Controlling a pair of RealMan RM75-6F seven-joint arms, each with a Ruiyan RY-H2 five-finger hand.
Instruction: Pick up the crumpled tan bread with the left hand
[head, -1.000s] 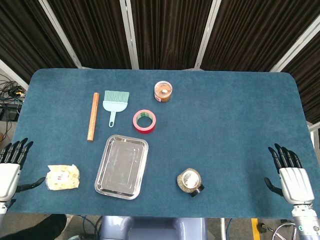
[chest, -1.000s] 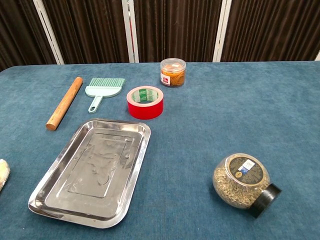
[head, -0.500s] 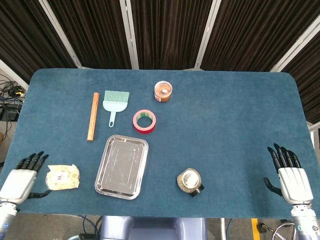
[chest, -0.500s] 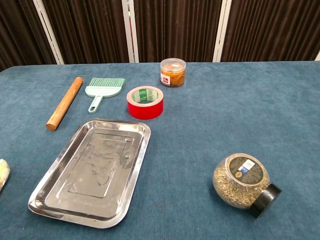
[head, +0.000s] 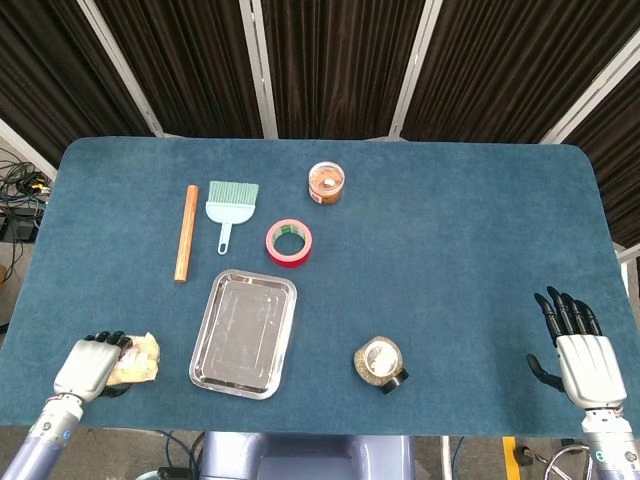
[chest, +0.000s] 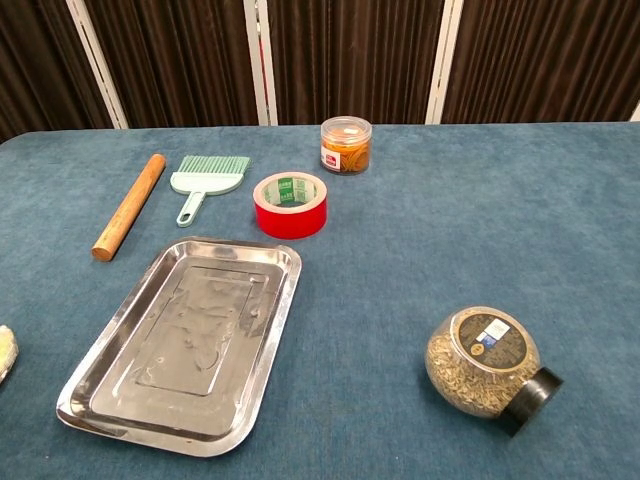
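The crumpled tan bread (head: 143, 358) lies on the blue cloth at the near left corner, just left of the metal tray. My left hand (head: 90, 364) rests over the bread's left part, its dark fingers (head: 108, 341) bent down onto it; whether they have closed on it does not show. In the chest view only a pale sliver of the bread (chest: 5, 352) peeks in at the left edge, and neither hand appears. My right hand (head: 578, 352) sits at the near right edge, fingers spread, holding nothing.
A steel tray (head: 243, 333) lies right of the bread. A round jar of seeds (head: 378, 362) lies on its side near the front. Further back are a red tape roll (head: 288, 242), a green brush (head: 230, 202), a wooden rod (head: 185, 232) and an orange-filled jar (head: 326, 183).
My left hand has swung in from the table's left edge to the right and now covers the bread's left part. The right hand has stayed where it was.
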